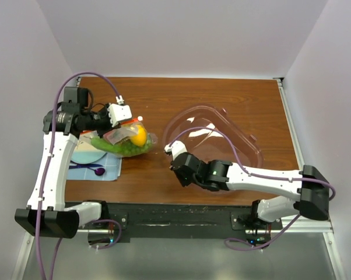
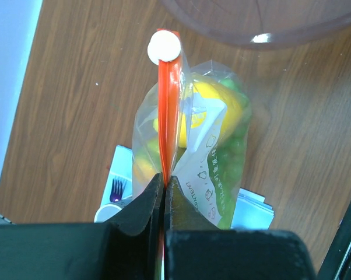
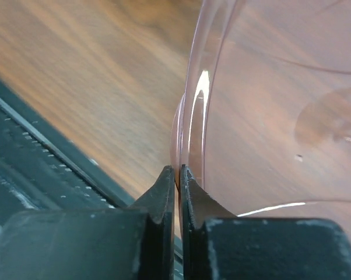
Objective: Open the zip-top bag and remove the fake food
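Brown wood-grain table enclosed by pale walls on three sides, with a black rail along the near edge. Near the left edge, the left gripper is clamped on the red zip strip of the zip-top bag, which holds yellow and green fake food. The bag's printed icons and lettering are unreadable. Toward the near edge, the right gripper pinches the rim of the clear tub.

The zip-top bag, fake food inside, lies left of the tub. A spoon lies nearer, on a mat.
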Motion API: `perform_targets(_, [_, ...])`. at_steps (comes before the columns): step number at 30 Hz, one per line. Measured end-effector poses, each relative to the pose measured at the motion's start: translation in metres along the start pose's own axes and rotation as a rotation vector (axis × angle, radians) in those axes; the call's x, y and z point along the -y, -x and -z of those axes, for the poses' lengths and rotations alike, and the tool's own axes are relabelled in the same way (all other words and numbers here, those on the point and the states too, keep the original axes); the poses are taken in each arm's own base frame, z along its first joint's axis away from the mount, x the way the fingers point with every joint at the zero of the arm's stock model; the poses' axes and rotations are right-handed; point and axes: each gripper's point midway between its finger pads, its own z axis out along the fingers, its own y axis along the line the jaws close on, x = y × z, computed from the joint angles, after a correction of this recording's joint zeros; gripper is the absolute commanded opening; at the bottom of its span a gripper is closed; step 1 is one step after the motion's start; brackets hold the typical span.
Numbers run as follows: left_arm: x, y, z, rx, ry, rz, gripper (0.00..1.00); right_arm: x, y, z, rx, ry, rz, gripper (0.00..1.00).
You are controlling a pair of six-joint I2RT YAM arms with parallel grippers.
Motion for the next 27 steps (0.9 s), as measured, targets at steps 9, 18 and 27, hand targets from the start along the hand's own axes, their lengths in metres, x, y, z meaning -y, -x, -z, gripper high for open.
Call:
perform_targets(9, [0.009,0.003,0.009,0.001,-0.004,-0.027,0.00,0.051,0.006,0.037,0.017,-0.203,0.043,0.61])
perform_targets(18, [0.040,0.001,0.009,0.022,-0.123,-0.012,0.00,0.021,0.089,0.059,0.202,-0.085,0.102,0.70])
perform_targets(27, [0.064,0.020,0.022,0.117,-0.144,-0.027,0.00,-0.025,0.125,0.055,0.567,0.224,0.180,0.75])
